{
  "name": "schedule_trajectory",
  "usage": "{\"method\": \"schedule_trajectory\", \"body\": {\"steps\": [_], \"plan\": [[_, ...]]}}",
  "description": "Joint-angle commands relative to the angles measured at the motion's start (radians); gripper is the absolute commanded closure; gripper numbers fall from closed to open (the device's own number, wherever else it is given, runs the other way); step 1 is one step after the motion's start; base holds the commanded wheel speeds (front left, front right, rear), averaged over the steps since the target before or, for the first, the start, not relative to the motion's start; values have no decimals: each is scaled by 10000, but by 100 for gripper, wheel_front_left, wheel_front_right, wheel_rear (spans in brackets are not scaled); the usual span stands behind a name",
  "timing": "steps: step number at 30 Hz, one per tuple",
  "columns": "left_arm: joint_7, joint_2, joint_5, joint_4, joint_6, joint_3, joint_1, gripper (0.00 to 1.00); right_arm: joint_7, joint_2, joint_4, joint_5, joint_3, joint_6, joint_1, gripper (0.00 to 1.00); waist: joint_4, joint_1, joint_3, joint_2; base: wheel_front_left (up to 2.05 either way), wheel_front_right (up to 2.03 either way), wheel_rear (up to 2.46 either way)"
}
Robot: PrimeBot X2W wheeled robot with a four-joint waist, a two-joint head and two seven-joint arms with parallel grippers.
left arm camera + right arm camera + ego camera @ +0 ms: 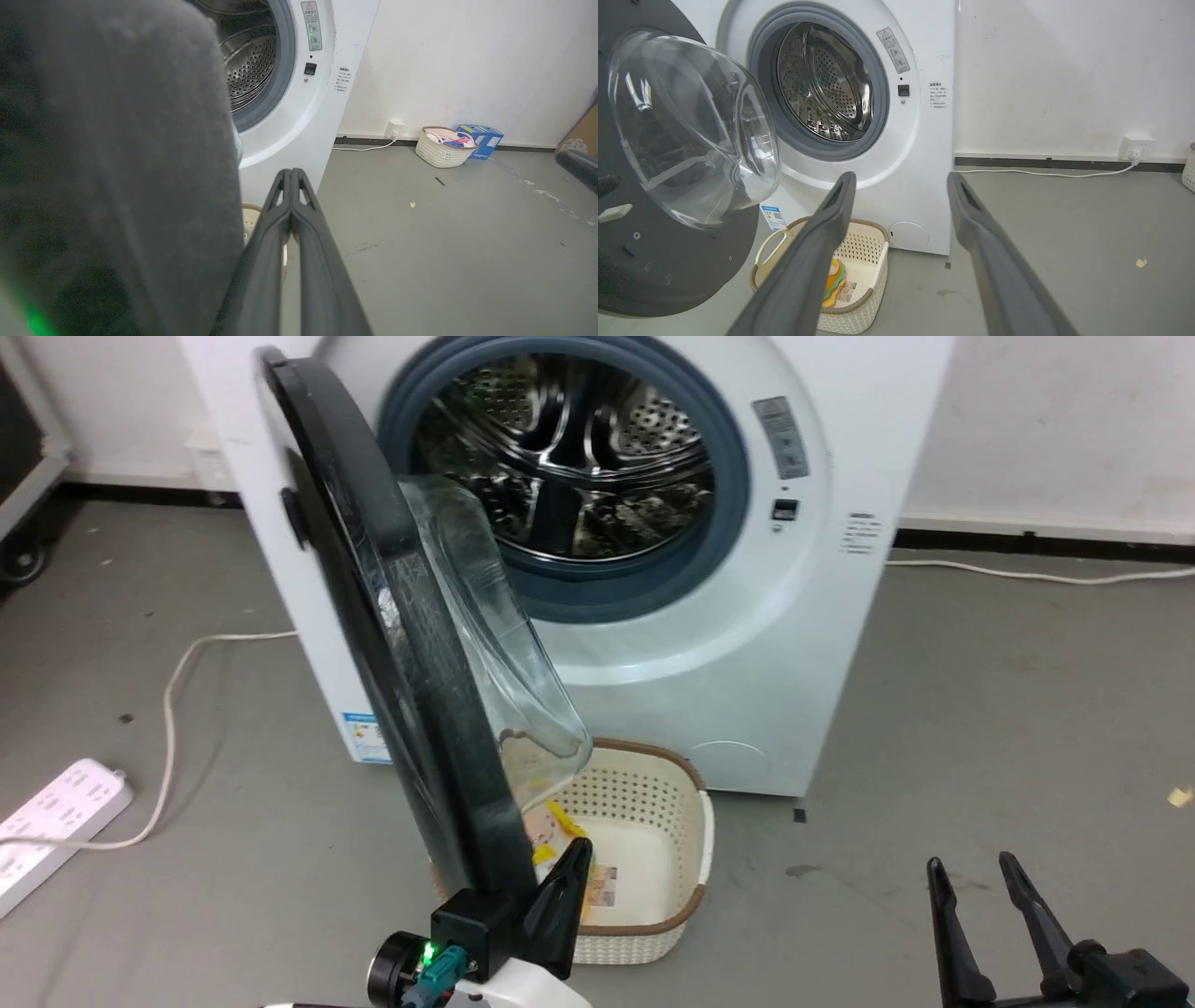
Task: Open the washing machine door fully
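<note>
The washing machine [747, 691] [299, 121] [920, 163] is white, with its steel drum [569, 457] exposed. The washing machine door [392, 616] [117, 163] [668, 261] stands swung out about square to the front, edge-on to the head view. Its glass bowl [485, 635] [691, 130] bulges to the right. My left gripper [579, 847] [290, 173] is shut with nothing in it, close against the door's inner side at its lower rim. Well clear of the door, my right gripper [971, 870] [901, 179] is open at the lower right.
A cream perforated basket [653, 840] [864, 284] with items in it sits on the floor under the door. A power strip [56, 812] and cable [173, 709] lie left. A second basket [444, 147] and blue box [481, 137] stand by the wall.
</note>
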Motion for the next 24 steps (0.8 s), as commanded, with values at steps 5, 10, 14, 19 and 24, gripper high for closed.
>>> {"method": "schedule_trajectory", "body": {"steps": [5,10,14,19,24], "plan": [[-195,287,-39,123,150,265,-75,100,-45,39,89,101,-2,8,-76,0,724,0,-76,0,0,0,0],[-263,446,-90,-37,284,441,65,100,-45,39,168,109,30,8,-44,0,1516,0,-120,0,0,0,0],[-287,667,-159,-233,426,705,117,100,-45,39,271,100,97,8,-20,0,2133,0,-112,0,0,0,0],[-290,1127,-405,-490,713,1395,151,100,-45,39,399,86,252,8,-54,0,2855,0,-1,0,0,0,0],[-252,1648,-679,-594,892,2118,18,100,-45,39,449,-57,354,8,-103,0,3240,0,325,0,0,0,0]]}}
